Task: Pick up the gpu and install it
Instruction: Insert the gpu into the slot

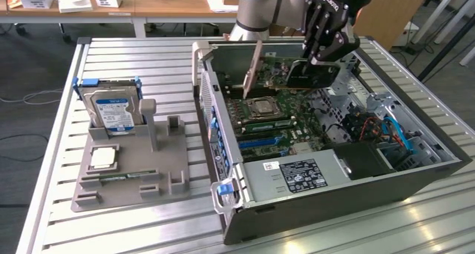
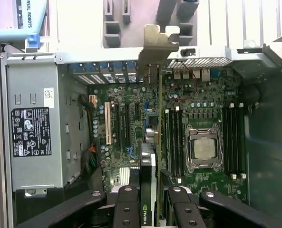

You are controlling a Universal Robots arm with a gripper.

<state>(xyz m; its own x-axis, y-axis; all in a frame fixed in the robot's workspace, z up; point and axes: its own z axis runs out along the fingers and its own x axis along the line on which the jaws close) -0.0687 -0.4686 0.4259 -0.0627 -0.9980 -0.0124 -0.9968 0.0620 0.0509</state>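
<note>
**Holding the card on edge above the open case**

Gripping the gpu (image 1: 276, 76), a thin flat dark circuit card with a greyish metal bracket, in the black two-fingered gripper (image 1: 323, 56). Pressing narrowly on both faces of the card with the fingers (image 2: 126, 209). Hanging upright over the open black metal computer case (image 1: 334, 207), well above the green motherboard (image 1: 297, 134) and beside the square silver processor socket (image 1: 261, 106); not yet seated in a slot. Standing well apart on the slatted aluminium table (image 1: 148, 54): a silver blue-labelled hard drive (image 1: 111, 110), propped in a grey plastic fixture (image 1: 137, 179).
</note>
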